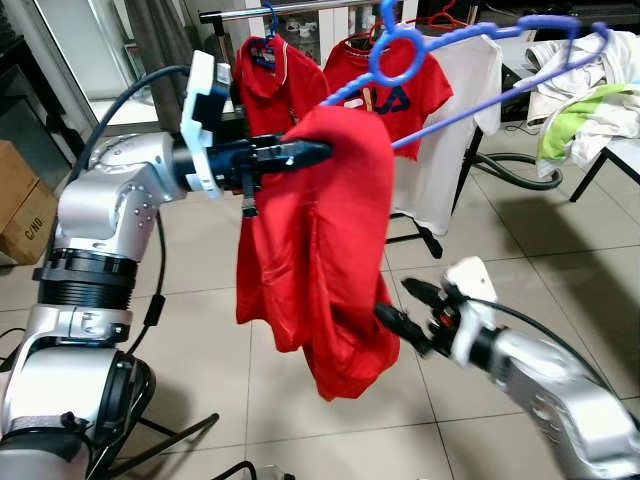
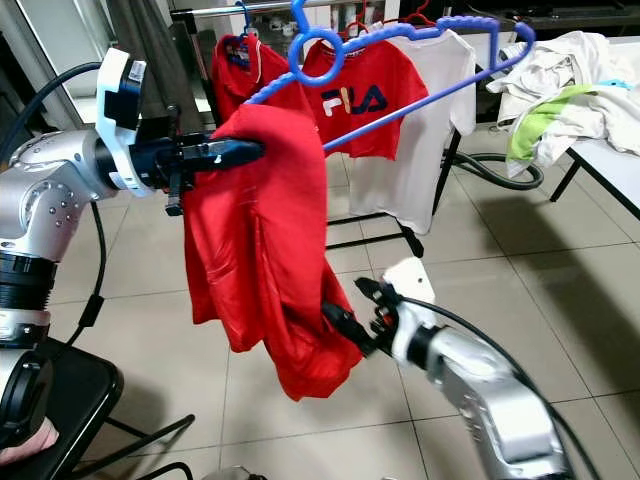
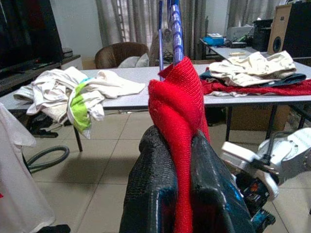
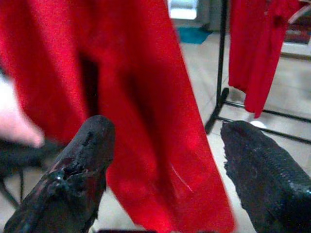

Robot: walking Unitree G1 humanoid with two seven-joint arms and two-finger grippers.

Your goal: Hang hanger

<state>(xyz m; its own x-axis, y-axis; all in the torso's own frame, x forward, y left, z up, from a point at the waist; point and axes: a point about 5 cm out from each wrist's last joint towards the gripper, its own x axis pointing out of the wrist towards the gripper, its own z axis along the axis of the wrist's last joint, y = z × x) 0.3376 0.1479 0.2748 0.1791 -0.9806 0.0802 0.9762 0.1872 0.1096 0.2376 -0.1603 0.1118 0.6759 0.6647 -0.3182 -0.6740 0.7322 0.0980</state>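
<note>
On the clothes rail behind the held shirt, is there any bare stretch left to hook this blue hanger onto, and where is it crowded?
The rail looks bare left of the small red shirt, and between it and the FILA shirt. Further right, the white shirt crowds it. The left gripper holds the red shirt on the blue hanger.

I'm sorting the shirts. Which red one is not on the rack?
The plain red shirt on the blue hanger, pinched by the left end effector; the others hang on the rack.
</note>
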